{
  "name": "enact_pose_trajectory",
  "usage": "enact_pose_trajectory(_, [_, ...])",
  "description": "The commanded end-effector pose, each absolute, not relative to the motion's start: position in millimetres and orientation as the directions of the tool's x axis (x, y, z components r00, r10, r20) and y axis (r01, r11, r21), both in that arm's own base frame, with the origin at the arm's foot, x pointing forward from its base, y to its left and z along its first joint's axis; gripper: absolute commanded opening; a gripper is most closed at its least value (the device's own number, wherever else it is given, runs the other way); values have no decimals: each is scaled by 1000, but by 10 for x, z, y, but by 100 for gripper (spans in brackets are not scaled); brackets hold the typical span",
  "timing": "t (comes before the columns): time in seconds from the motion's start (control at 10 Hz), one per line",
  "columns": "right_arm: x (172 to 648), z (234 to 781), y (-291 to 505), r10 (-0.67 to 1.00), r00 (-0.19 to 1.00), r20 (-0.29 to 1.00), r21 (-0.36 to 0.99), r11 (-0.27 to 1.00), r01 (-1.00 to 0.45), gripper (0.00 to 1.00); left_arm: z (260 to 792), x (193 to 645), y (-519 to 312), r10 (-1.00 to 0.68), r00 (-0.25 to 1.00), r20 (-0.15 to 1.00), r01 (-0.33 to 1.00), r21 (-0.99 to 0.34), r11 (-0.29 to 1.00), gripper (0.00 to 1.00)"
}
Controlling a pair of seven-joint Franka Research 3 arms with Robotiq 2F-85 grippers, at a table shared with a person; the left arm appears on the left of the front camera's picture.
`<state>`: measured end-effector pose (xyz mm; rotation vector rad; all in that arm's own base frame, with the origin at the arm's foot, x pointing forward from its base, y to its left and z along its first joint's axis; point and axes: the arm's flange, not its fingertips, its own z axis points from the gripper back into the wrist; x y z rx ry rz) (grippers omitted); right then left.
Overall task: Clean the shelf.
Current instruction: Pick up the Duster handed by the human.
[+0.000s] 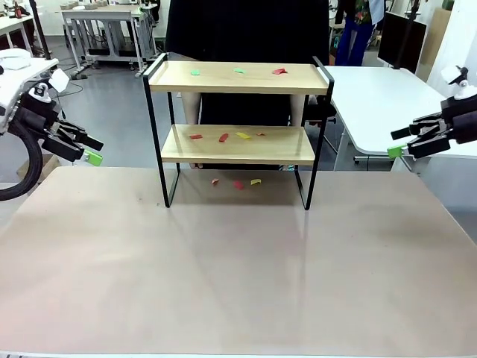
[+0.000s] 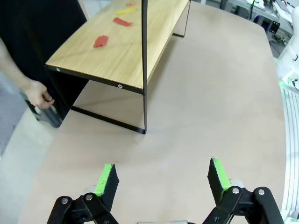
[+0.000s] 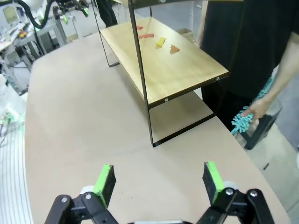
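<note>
Two grippers hang spread wide and empty, the left gripper (image 1: 93,150) and the right gripper (image 1: 399,143) parked off the table's (image 1: 238,261) sides, likely to leave clear the shelf (image 1: 216,77), which stands between them toward the far edge, coloured scraps (image 1: 223,137) littering its boards.

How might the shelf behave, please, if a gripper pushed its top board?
The shelf looks light: thin black frame, two slim wooden boards. Standing tall on a narrow base, it would probably slide or tip backward rather than resist. The loose coloured scraps on it would likely scatter.
</note>
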<state>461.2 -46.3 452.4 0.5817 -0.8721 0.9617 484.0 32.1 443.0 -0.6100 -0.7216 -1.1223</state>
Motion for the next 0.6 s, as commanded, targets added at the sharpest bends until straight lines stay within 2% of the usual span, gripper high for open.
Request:
enact_pose_trajectory(0.0, [4931,4467,-597,444,252,860,57,408,-911,100,4352,5121,424,-524,272,807,945,-123,301,100])
enact_pose_trajectory(0.2, [5227,4321,-953,364,202,909,88,305,-948,100,4184,5445,664,-417,265,869,953,-170,251,100])
enact_pose_trajectory(0.5, [5439,4026,-1373,289,80,954,18,210,-978,100,3956,5654,838,-264,184,947,977,-146,158,100])
